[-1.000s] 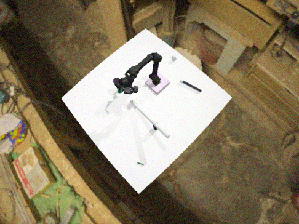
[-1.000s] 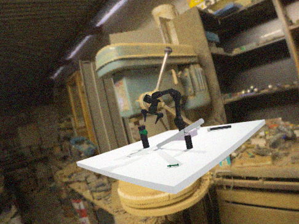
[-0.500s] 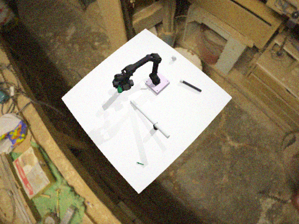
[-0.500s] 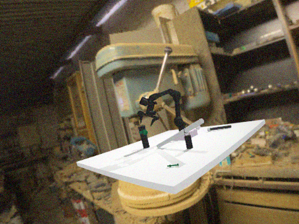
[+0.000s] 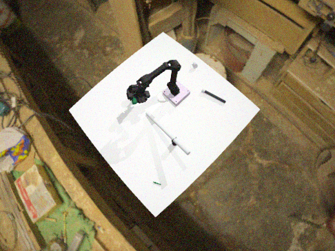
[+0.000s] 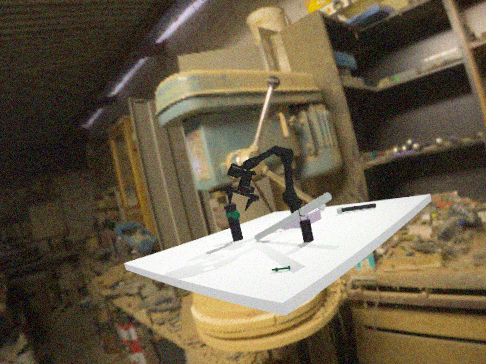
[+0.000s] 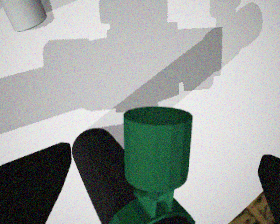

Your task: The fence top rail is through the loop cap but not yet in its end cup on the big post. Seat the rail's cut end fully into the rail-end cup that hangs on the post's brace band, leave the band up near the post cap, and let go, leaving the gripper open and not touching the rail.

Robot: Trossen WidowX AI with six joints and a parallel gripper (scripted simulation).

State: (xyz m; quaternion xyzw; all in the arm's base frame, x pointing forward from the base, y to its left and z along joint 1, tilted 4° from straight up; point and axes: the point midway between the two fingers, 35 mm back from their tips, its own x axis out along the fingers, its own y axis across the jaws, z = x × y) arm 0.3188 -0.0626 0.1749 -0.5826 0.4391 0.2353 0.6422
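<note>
My gripper (image 5: pixel 138 96) (image 6: pixel 240 199) (image 7: pixel 167 159) is open and empty, hanging just above the big black post (image 6: pixel 235 230) (image 7: pixel 100 168). The green brace band (image 6: pixel 229 214) sits near the post's top, and its green rail-end cup (image 5: pixel 134 101) (image 7: pixel 156 150) shows between my fingers in the wrist view, open and empty. The grey top rail (image 5: pixel 162 128) (image 6: pixel 292 217) (image 7: pixel 21 0) runs through the loop cap on the small post (image 5: pixel 173 143) (image 6: pixel 306 230). It is tilted, and its low end lies on the table apart from the cup.
The arm's pink base plate (image 5: pixel 178 97) stands behind the rail. A black bar (image 5: pixel 214 96) (image 6: pixel 357 207) lies to the right. A small green bolt (image 5: pixel 156 183) (image 6: pixel 281 269) lies near the front edge. A small grey piece (image 5: pixel 194 65) sits at the back.
</note>
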